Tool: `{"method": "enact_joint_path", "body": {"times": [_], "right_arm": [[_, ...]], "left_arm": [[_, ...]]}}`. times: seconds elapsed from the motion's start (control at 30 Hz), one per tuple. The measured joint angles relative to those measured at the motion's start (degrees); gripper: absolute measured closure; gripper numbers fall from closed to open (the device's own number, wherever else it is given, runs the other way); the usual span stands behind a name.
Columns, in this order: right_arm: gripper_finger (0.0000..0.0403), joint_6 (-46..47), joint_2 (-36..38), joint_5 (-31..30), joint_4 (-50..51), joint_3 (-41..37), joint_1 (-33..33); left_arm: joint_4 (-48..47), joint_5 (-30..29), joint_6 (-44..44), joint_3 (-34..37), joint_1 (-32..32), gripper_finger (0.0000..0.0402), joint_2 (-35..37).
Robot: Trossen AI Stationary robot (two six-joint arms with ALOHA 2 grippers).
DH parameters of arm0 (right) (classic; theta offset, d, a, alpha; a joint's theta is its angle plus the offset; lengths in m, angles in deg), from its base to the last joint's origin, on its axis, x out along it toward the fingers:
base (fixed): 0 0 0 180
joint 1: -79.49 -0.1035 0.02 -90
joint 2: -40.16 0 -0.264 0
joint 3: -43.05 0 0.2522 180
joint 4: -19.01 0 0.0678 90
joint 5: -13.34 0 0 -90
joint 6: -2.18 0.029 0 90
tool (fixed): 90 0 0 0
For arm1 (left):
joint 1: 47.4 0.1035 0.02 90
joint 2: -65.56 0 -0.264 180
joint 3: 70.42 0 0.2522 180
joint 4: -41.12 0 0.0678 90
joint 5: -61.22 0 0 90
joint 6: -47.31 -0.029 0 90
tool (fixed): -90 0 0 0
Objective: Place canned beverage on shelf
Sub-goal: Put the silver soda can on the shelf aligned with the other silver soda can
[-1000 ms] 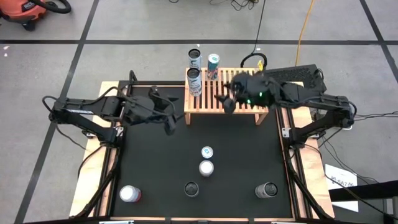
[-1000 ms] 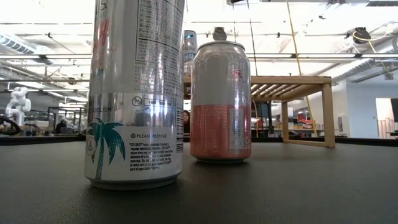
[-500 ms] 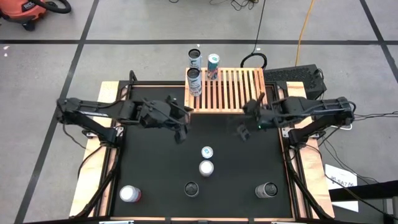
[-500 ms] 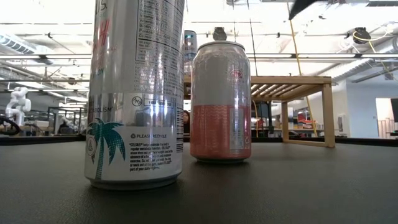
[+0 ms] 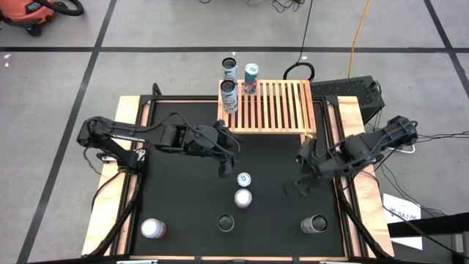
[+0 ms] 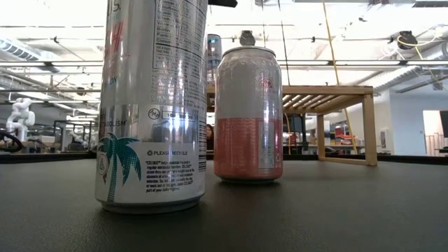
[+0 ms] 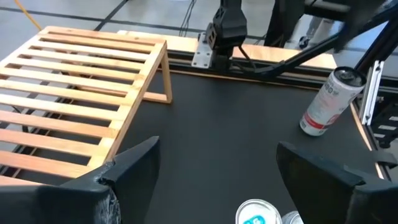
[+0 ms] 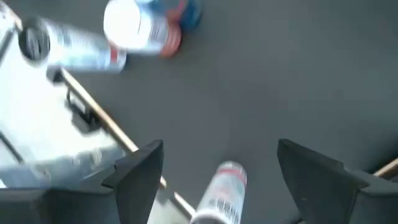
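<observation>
- The black table top (image 5: 183, 198) carries the low light-wood shelf (image 5: 270, 107) of parallel slats at its far edge, with two tall silver cans (image 5: 229, 95) and a teal-topped can (image 5: 251, 78) at the shelf's left end
- The left arm reaches over the table middle; the left gripper (image 5: 229, 158) has its fingers spread wide and grasps nothing
- Just beside that gripper, on its near side, stands the blue-and-white topped can (image 5: 243, 179), touching or nearly touching the white-topped pink-banded can (image 5: 242, 197); in the left wrist view the blue-topped can (image 7: 258, 213) sits low between the open fingers (image 7: 134, 163), cut off by the frame edge
- The right gripper (image 5: 300, 178) hangs over the table's right side, fingers apart and empty, well apart from the shelf
- Near the front edge stand a red-and-white can (image 5: 152, 229), a dark-topped can (image 5: 226, 222) and a grey can (image 5: 314, 224)
- The low view is filled by a tall silver palm-tree can (image 6: 152, 105) and the pink can (image 6: 248, 108), which hide the shelf's left part
- The right wrist view is blurred; its cans cannot be matched
</observation>
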Motion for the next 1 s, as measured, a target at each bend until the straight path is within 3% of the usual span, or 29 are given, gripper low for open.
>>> {"method": "enact_joint_path", "body": {"times": [0.1, 0.23, 0.37, 0.63, 0.83, 1.0], "right_arm": [[0.0099, 1.6, -0.6, -0.9, 0.3, 0.0, -2.8], [0.0099, 3.5, -2.1, -8.8, -1.3, 0.0, -3.6], [0.0099, -1.8, -5.3, -13.2, -8.6, 0.0, -1.1], [0.0099, -29.7, -14.0, -14.0, -23.1, 0.0, 6.5], [0.0099, -50.9, -18.8, -5.3, -29.4, 0.0, 11.3], [0.0099, -68.9, -21.4, -3.2, -30.6, 0.0, 13.5]], "left_arm": [[0.0, 0.0, -0.3, 0.0, 0.0, 0.0084, -0.7], [-0.8, 0.0, -0.3, 0.0, 0.0, 0.0084, -0.8], [-1.8, 0.0, -0.3, 0.0, -0.1, 0.0084, -0.7], [-6.7, 0.0, 0.2, 0.0, -0.1, 0.0084, 0.1], [-13.2, -1.8, 4.1, -0.1, -0.1, 0.0084, 4.0], [-16.1, -1.8, 14.7, -0.1, -0.4, 0.0084, 10.0]]}}
